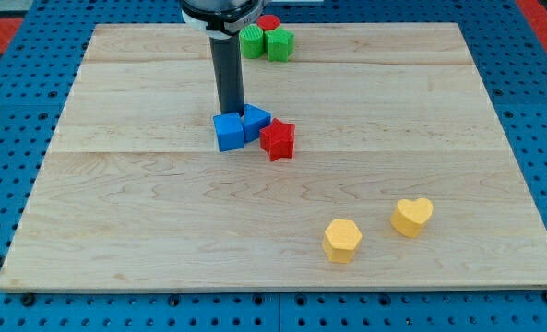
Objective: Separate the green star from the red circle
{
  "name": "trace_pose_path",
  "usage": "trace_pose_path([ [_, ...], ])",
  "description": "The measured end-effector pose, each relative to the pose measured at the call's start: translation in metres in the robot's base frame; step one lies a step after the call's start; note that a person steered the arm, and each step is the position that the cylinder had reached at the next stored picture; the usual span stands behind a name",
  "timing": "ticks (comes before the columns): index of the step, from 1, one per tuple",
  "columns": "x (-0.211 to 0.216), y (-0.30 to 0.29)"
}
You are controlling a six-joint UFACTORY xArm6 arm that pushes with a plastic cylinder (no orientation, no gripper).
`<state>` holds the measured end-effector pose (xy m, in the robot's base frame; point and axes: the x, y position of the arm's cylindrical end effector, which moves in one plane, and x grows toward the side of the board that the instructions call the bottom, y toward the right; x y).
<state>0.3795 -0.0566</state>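
Straight dark rod (pixel 229 74), white-rimmed black mount above

Wooden board (pixel 144 231) carries green blocks (pixel 266 42), red circle (pixel 269 22), blue blocks (pixel 240 127), red star (pixel 278 140), yellow blocks (pixel 376 228).

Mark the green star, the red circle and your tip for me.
green star (pixel 252 41): camera view, middle of its visible face, beside the rod.
red circle (pixel 269 22): camera view, its top face, at the board's top edge.
my tip (pixel 231 112): camera view, rod's very end, against the blue blocks.
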Motion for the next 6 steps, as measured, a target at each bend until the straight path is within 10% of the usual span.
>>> trace_pose_path([
  [2,-0.041,0.002],
  [4,-0.162,0.167],
  [6,-0.171,0.036],
])
